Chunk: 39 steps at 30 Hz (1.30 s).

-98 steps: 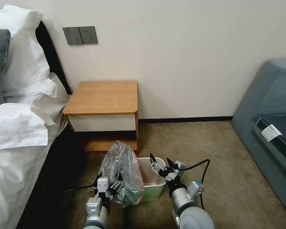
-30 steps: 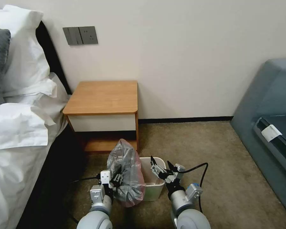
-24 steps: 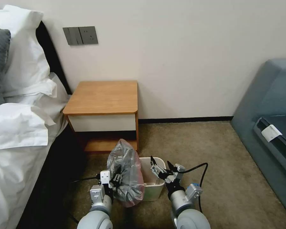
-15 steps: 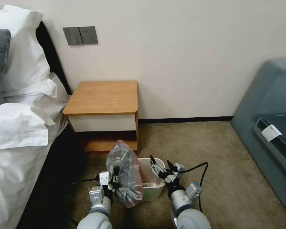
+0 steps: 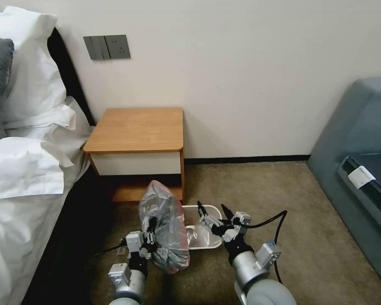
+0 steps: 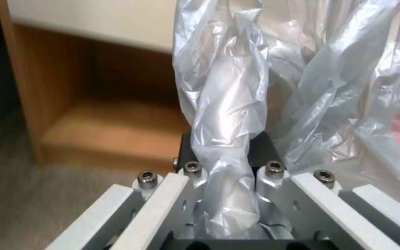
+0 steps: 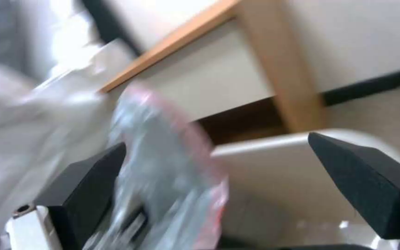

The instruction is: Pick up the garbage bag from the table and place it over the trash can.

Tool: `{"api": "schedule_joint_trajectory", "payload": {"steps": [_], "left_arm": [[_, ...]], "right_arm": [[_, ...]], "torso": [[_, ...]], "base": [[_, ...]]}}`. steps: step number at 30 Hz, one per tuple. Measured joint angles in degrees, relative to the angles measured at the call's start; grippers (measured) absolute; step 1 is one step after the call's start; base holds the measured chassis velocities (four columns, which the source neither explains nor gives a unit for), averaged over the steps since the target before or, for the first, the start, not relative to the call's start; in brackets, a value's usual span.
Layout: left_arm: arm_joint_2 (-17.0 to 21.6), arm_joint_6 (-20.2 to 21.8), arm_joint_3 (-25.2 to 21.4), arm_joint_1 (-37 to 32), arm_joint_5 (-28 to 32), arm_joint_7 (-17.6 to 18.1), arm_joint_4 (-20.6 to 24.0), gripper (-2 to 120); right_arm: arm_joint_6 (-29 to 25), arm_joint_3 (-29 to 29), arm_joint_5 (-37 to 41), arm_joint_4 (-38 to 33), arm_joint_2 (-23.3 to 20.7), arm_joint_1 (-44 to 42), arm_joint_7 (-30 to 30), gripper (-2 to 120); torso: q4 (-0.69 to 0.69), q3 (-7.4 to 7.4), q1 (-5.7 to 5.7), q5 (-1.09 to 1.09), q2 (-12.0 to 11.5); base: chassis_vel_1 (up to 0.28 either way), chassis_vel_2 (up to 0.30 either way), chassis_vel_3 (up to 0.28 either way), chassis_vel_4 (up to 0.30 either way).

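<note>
The garbage bag (image 5: 163, 228), crinkly grey plastic with a pinkish-red edge, hangs bunched on the left side of the trash can (image 5: 207, 245). My left gripper (image 5: 147, 242) is shut on a twisted fold of it; in the left wrist view the garbage bag (image 6: 227, 114) runs down between the fingers of my left gripper (image 6: 230, 170). The cream bin stands on the carpet in front of the table (image 5: 135, 129). My right gripper (image 5: 211, 209) is open over the bin's far rim. In the right wrist view my right gripper (image 7: 216, 140) faces the garbage bag (image 7: 163, 166) and the trash can (image 7: 274, 146).
A bed with white bedding (image 5: 25, 169) lies to the left, close to the nightstand. A grey-blue sofa (image 5: 360, 169) stands at the right. Open carpet (image 5: 262, 190) lies between the bin and the sofa. A black cable (image 5: 275, 224) loops off my right wrist.
My left gripper has closed on the bag and moved a little up. My right gripper has reached farther over the bin. The bin's front wall shows less than before.
</note>
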State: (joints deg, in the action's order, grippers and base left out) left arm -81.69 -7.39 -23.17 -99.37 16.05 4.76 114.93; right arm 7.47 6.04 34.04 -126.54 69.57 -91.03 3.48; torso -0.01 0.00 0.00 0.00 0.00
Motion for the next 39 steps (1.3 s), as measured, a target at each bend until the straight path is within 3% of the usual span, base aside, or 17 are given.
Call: {"api": "schedule_joint_trajectory", "payload": {"steps": [3,7,21,27,30,32,39], "left_arm": [[0.07,-3.05,-1.29,-0.64,-1.02,-1.95,0.91,8],[-0.05,-4.7,-2.43,-1.2,-2.04,-3.07,1.77,8],[0.03,-8.75,-3.58,-3.1,-4.3,-6.0,3.14,8],[0.18,-9.09,-3.97,-3.31,-4.25,-6.22,3.66,8],[0.21,-9.09,-4.06,-3.37,-4.06,-6.24,3.88,8],[0.21,-9.05,-4.0,-3.45,-3.19,-6.25,4.04,8],[0.26,-8.61,-3.79,-3.38,-1.95,-6.25,4.38,8]], "right_arm": [[2.7,-2.74,1.84,-1.18,-4.22,3.89,-1.82,100],[4.95,-4.81,4.47,0.08,-5.02,7.37,-1.6,100],[6.87,-9.94,7.14,7.66,0.07,15.58,3.83,100],[6.89,-9.31,10.64,9.11,0.78,16.52,1.2,98],[6.62,-8.83,11.26,10.12,0.95,16.62,-1.39,89],[6.19,-8.38,11.24,11.5,1.29,16.67,-4.51,77],[5.35,-7.9,10.04,13.11,2.35,16.51,-6.39,53]], "torso": [[0.01,0.0,0.0,0.0,0.0],[0.01,0.0,0.0,0.01,0.0],[0.01,0.0,0.0,0.0,0.0],[0.01,0.0,0.0,0.0,0.0],[0.01,0.0,0.0,0.0,0.0],[0.01,0.0,0.0,0.0,0.0],[0.01,0.0,0.0,0.0,0.0]], "base": [[0.0,0.0,0.0,0.0],[0.0,0.0,0.0,0.0],[0.0,0.0,0.0,0.0],[0.0,0.0,0.0,0.0],[0.0,0.0,0.0,0.0],[0.0,0.0,0.0,0.0],[0.0,0.0,0.0,0.0]]}}
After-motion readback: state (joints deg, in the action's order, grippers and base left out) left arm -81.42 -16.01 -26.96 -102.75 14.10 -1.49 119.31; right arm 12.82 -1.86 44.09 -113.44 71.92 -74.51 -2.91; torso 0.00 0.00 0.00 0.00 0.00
